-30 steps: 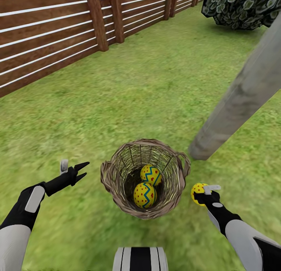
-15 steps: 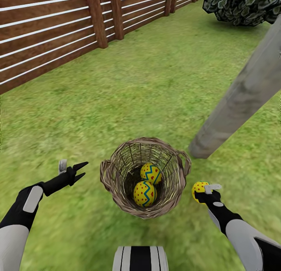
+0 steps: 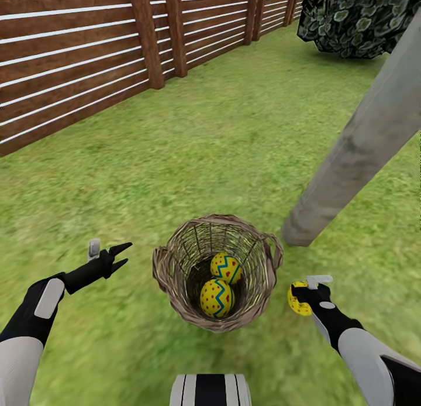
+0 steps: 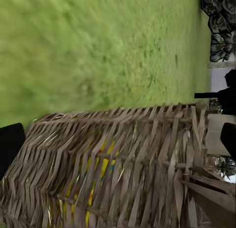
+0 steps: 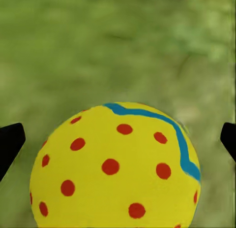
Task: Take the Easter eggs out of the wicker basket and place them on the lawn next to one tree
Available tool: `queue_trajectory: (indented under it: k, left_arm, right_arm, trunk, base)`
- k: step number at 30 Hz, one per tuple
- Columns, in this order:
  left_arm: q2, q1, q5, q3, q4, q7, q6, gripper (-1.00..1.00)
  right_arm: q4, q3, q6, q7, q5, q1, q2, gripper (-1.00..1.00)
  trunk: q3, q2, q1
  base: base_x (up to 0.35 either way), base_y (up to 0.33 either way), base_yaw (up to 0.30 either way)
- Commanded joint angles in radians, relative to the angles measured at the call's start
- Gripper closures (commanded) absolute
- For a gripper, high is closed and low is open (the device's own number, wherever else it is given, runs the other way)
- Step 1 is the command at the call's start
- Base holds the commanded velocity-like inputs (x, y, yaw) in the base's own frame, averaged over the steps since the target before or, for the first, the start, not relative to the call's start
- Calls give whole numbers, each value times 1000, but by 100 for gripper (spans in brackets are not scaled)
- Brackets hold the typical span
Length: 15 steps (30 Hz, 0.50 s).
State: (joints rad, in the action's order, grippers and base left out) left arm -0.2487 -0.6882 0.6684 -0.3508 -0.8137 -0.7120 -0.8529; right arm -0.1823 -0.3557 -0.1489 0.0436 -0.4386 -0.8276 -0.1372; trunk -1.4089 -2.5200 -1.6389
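Here the right hand (image 3: 304, 295) is open around an unlabelled egg (image 3: 297, 299); left hand (image 3: 114, 258) spread apart.

place: garden | shown by: lawn (image 3: 234, 131) – slat fence (image 3: 70, 72) – tree (image 3: 362, 137)
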Motion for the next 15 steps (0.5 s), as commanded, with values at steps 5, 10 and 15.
queue_trajectory:
  k: [5, 10, 15]
  left_arm:
    - [-1, -1, -2, -2, 0, -3, -5, -100]
    - [-15, -1, -2, -28, -1, -4, -6, -100]
    - [-47, -1, -1, -46, 1, -4, -6, -100]
  right_arm:
    - [-151, -8, 68, 0, -4, -1, 0, -100]
    - [-596, -13, 663, -344, -3, 24, -45, -100]
    - [-946, -63, 990, -659, -3, 142, -113, -100]
  trunk:
    - [19, 1, 2]
    - [38, 2, 5]
    - [57, 3, 7]
  base:
    - [0, 0, 0]
    - [0, 0, 0]
    - [0, 0, 0]
